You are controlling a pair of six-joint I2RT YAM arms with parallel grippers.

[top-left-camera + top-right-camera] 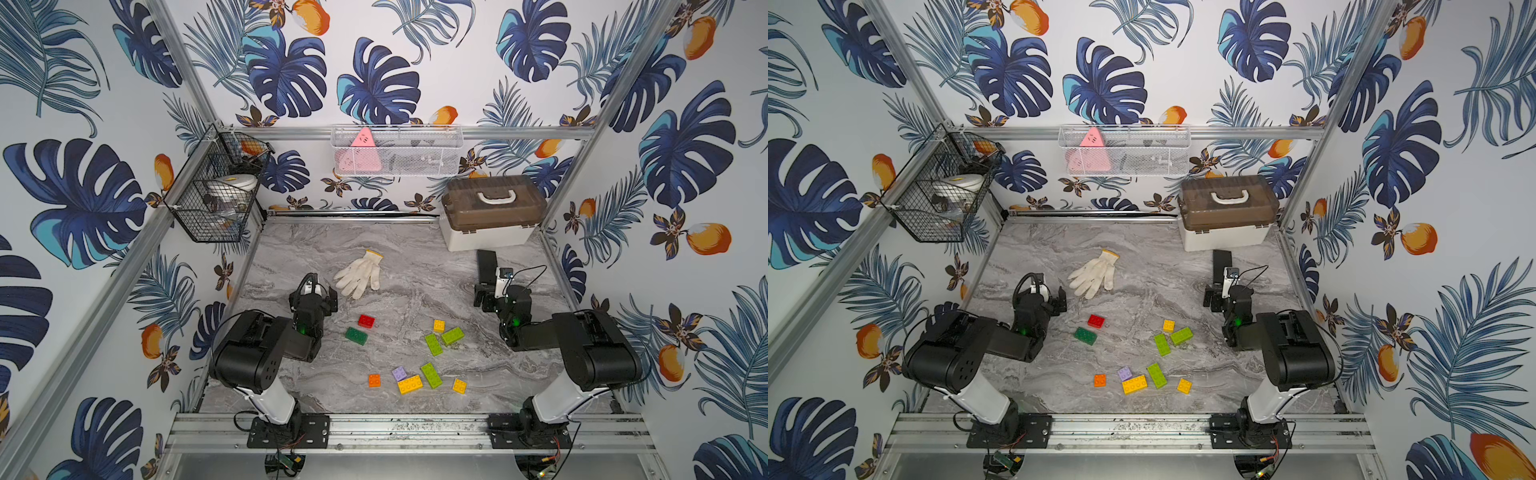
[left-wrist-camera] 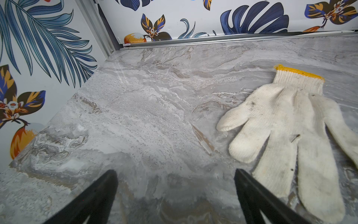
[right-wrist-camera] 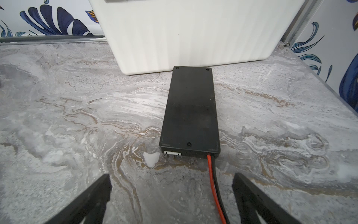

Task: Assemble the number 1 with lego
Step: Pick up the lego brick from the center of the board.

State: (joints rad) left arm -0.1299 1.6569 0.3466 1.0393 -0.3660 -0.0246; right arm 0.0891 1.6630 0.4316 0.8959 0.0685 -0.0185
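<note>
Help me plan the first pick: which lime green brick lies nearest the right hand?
The lime green brick beside the rear yellow square, rightmost of three. Its neighbour and the front one lie farther from the right hand.

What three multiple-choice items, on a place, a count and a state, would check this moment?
1. Where does the glove lie?
A. on the table, beyond the bricks
B. among the bricks
C. atop stacked bricks
2. How many lime green bricks are there?
A. one
B. three
C. six
3. How do both arms' jaws stand?
A. open, gripping nothing
B. shut on the glove
C. shut on bricks
Key: 1 A, the glove lies flat on bare marble behind every brick; 2 B, three lime oblongs show in both top views; 3 A, each wrist view shows jaws wide apart, nothing gripped.
</note>
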